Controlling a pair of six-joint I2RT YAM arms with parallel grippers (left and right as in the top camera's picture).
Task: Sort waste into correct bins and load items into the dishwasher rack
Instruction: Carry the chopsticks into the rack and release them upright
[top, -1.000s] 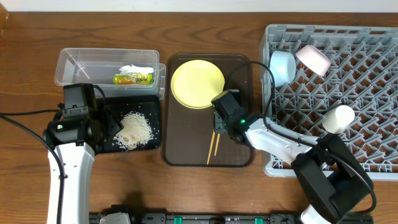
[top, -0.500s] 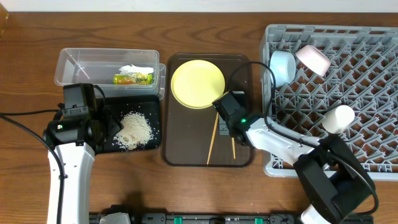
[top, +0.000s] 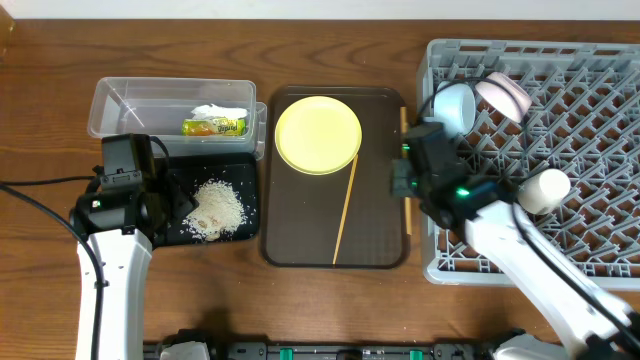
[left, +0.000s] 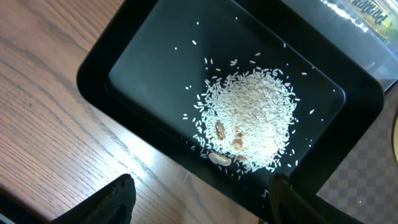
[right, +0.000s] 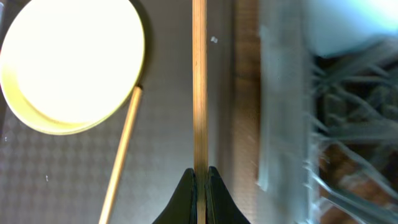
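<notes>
Wooden and slim, one chopstick (right: 199, 81) is sitting pinched in our right gripper (right: 200, 186), whose jaws are standing narrow, pressed against both its sides. We are holding it over the right edge of the brown tray (top: 300, 235), just beside the grey dishwasher rack (top: 560, 210). The second chopstick (top: 346, 210) is lying on that tray, its far end meeting the rim of the yellow plate (top: 318, 135). Inside the rack, the light blue bowl (top: 455, 105), the white bowl (top: 503, 95) and the pale cup (top: 543, 190) are resting among the pegs. Our left gripper (left: 202, 180) is hanging partly open, gripping nothing, over the black tray (left: 93, 81), where the rice (left: 252, 118) is lying in a heap. Beyond that tray, the wrapper (top: 215, 122) is lying in the clear tub (top: 130, 100) on the wooden surface (top: 60, 60).
</notes>
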